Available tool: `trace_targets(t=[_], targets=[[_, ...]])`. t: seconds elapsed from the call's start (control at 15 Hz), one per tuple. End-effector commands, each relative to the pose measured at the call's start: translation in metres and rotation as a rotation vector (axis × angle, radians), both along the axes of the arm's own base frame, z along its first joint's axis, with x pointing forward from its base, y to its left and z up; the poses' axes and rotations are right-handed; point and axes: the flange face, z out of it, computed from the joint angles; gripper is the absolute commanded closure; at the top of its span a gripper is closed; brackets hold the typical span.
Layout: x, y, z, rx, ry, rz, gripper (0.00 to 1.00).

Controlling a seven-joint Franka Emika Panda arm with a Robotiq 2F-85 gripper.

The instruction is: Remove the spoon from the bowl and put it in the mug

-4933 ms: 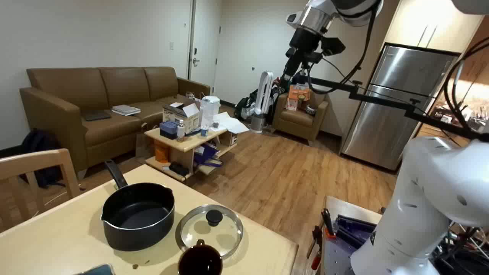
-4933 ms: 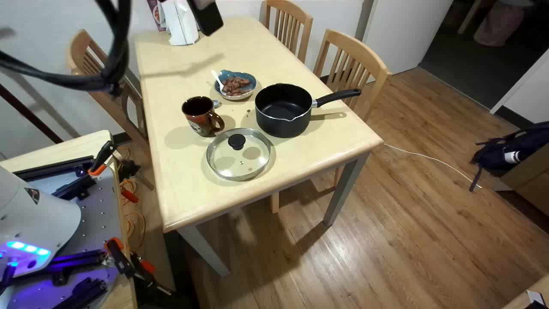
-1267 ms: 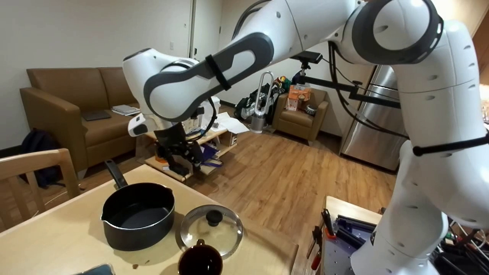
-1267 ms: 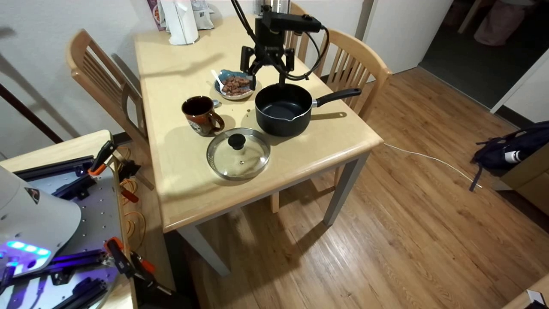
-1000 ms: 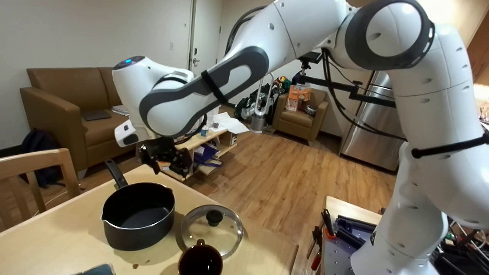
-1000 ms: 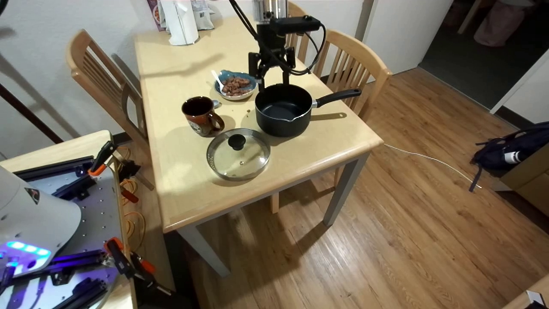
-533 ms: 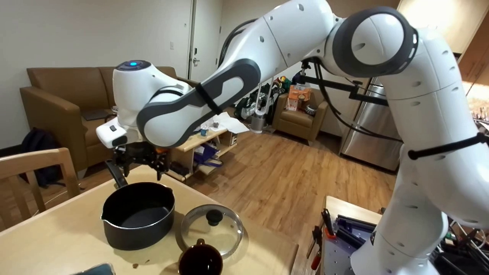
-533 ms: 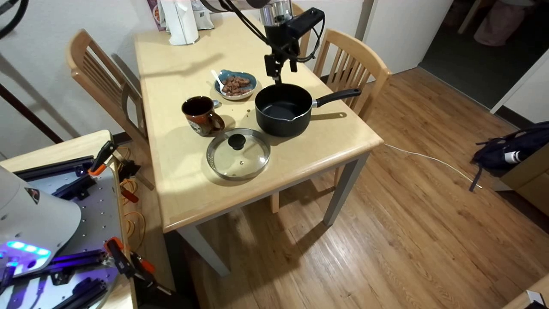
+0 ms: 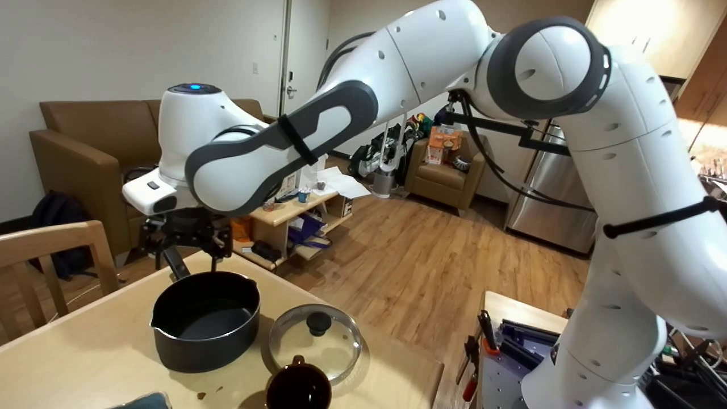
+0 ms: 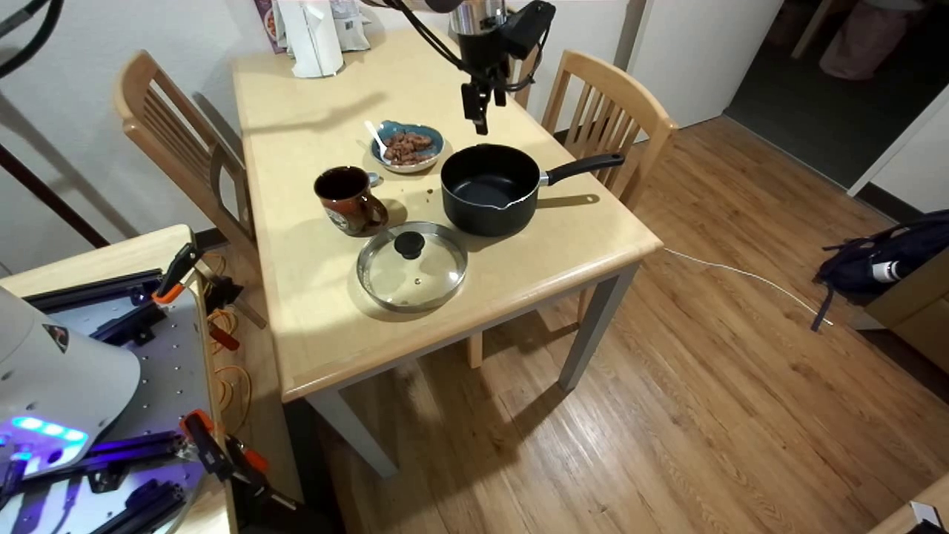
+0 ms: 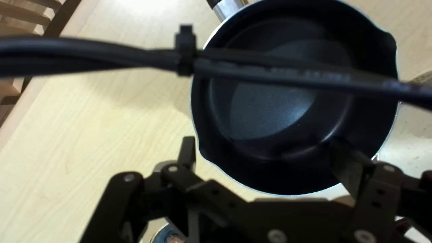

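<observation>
Wrist view: the gripper hangs by the saucepan, fingers wide apart, grasping nothing. Next it should go left in an exterior view, clear of the saucepan's rim, then set its jaws across the white spoon, whose handle leans over the left rim of the blue bowl; a light pinch and straight lift should spare the food chunks. The brown mug stands nearer and further left. Against a second ago, the gripper has turned and moved away from the glass lid; spoon, bowl and mug lie unmoved.
</observation>
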Motion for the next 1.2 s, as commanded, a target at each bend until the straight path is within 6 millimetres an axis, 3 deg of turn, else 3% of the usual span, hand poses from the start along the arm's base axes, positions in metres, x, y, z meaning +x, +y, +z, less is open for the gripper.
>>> trace_targets(t=[0.0, 0.13, 0.47, 0.8, 1.0, 1.07, 1.13], targets=[[0.001, 0.0, 0.0, -0.001, 0.001, -0.002, 0.0], [0.008, 0.005, 0.003, 0.109, 0.015, 0.056, 0.0], [0.012, 0.047, 0.001, 0.271, 0.121, 0.131, 0.0], [-0.008, 0.094, -0.053, 0.324, 0.316, 0.068, 0.0], [-0.027, 0.132, -0.084, 0.247, 0.327, 0.005, 0.0], [-0.025, 0.114, -0.077, 0.277, 0.337, 0.049, 0.0], [-0.031, 0.123, -0.085, 0.267, 0.347, 0.05, 0.0]])
